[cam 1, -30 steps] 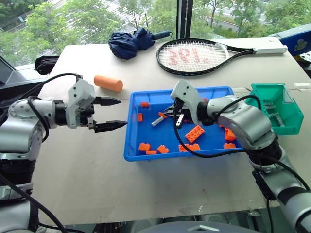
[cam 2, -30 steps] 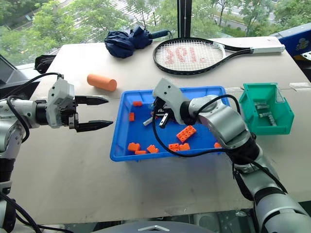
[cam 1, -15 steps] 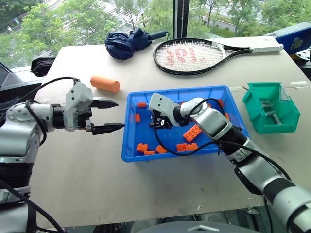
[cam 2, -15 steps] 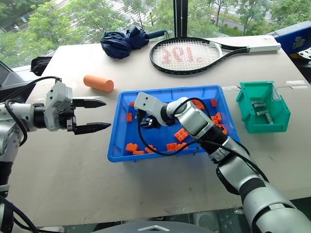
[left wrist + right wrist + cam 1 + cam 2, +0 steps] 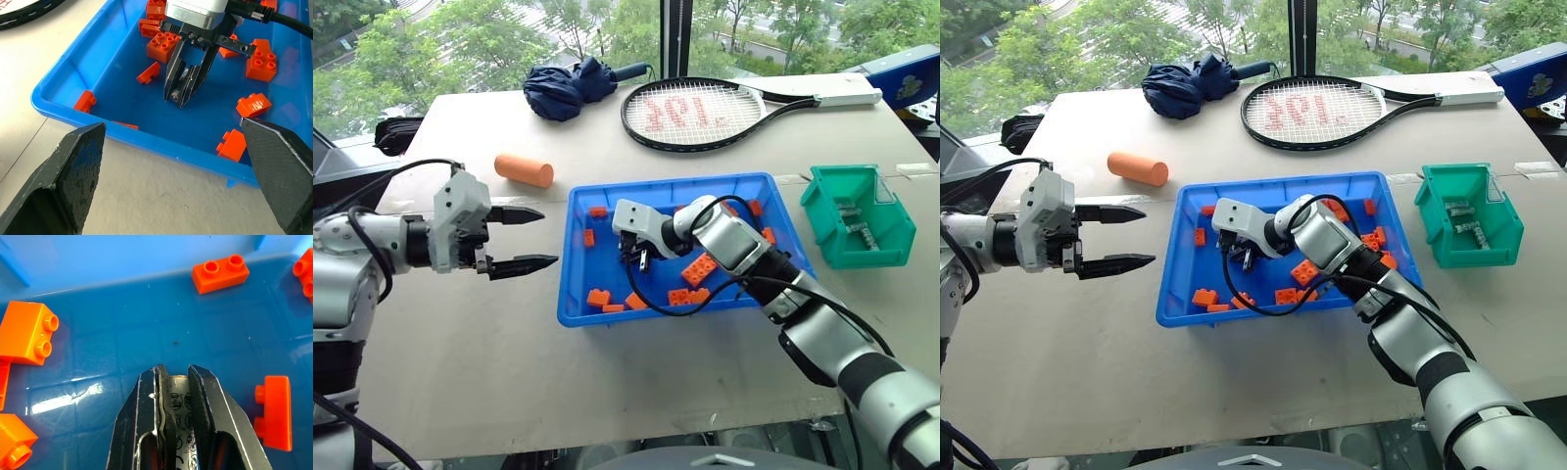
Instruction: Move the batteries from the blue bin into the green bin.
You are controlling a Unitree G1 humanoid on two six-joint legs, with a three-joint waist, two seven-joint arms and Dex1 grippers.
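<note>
Black fingers of the left gripper (image 5: 522,238) stand wide apart over bare table, just left of the blue bin (image 5: 677,185), holding nothing (idle, pointing toward the bin). Inside the bin, left of centre, the right gripper (image 5: 182,98) is clamped on a battery (image 5: 179,404), tips down near the bin floor among orange bricks (image 5: 704,268). Battery lies lengthwise between the two fingers: long axis along the gripper's own line, free end just short of the fingertips, toward the floor. Step in hand, as I judge it: pick-up of one battery, grasp made, lift not yet done. Next move calls for a straight lift clear of the rim, then a carry right to the green bin (image 5: 891,236), where other batteries (image 5: 854,223) already lie
</note>
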